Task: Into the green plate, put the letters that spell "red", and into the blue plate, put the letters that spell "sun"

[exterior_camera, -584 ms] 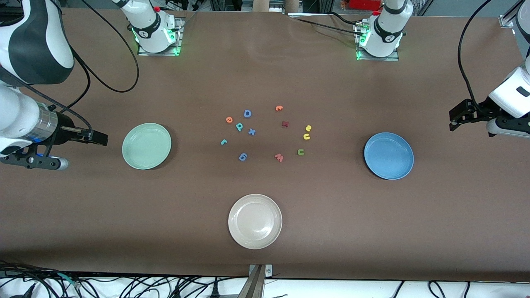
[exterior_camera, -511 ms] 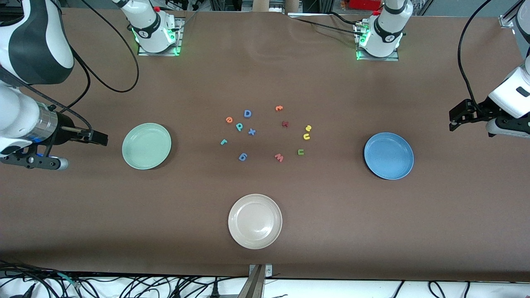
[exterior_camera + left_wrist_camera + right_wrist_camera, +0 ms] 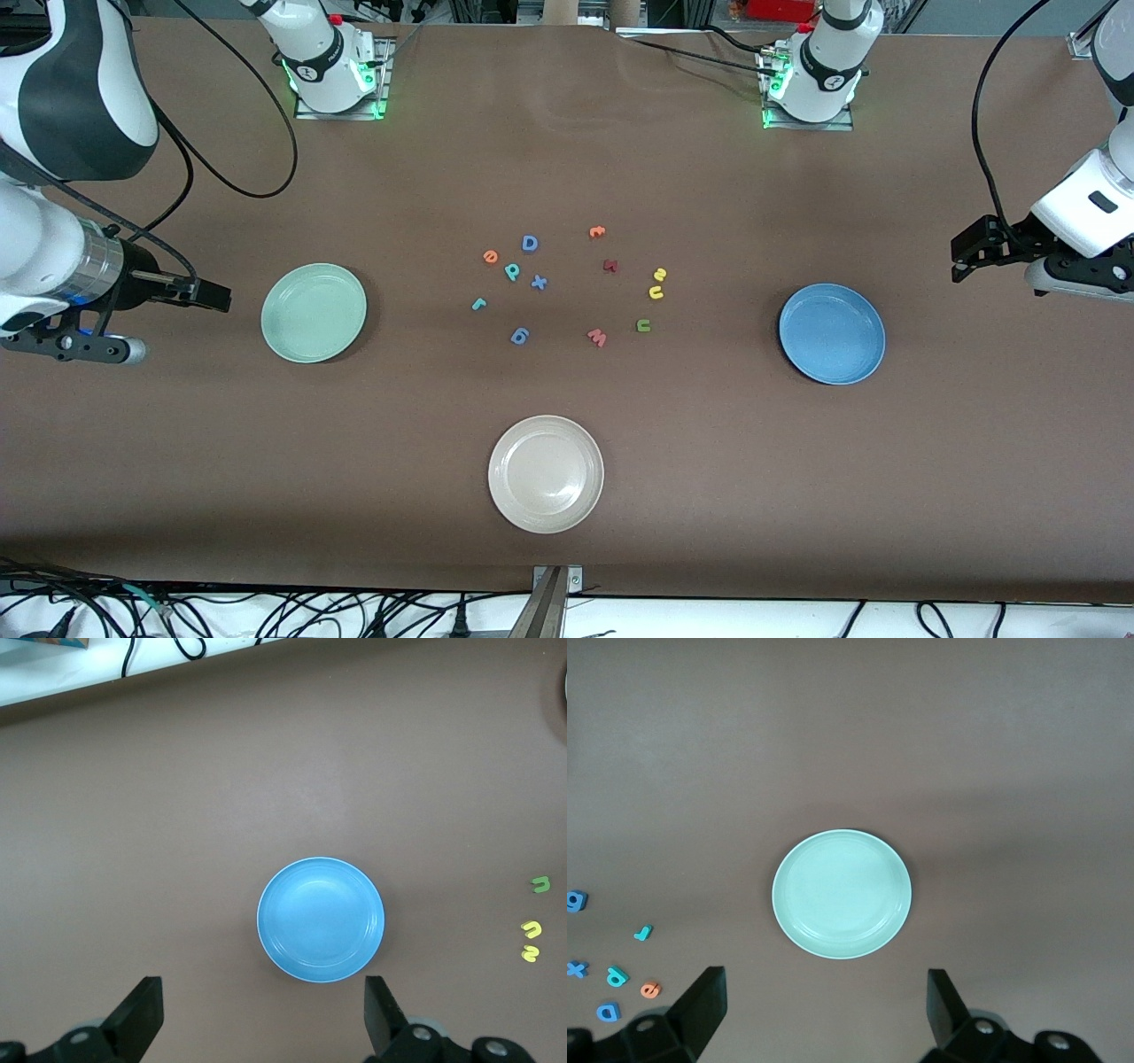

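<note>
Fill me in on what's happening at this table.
Nothing is being handled yet. A scatter of small foam letters lies on the table between the green plate and the blue plate, both bare, with an off-white plate nearer the front camera. The right gripper hangs open beside the green plate at the right arm's end, and the left gripper hangs open near the blue plate at the left arm's end.

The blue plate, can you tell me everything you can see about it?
The round medium-blue plate has a raised rim and faint rings inside, smooth and a little shiny. It sits flat on the brown table toward the left arm's end, with nothing in it. No letter or gripper touches it. In the left wrist view it lies apart from the yellow and green letters.
</note>
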Controlling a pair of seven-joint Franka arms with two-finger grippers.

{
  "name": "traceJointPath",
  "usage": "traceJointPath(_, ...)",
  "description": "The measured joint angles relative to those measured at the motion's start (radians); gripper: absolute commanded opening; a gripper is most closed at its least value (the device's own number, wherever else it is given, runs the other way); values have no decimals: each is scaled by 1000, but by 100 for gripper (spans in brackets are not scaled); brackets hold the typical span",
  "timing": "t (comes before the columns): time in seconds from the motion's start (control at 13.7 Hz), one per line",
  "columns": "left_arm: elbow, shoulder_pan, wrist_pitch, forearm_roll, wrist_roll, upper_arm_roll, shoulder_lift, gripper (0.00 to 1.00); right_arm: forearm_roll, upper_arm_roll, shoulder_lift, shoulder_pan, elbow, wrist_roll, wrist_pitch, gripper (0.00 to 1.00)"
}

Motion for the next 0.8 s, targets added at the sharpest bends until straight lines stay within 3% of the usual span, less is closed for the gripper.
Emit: traceJointPath(0.8, -2, -1, 0, 0, 0, 0, 14, 100, 0, 0, 0, 0, -1, 0, 0, 100)
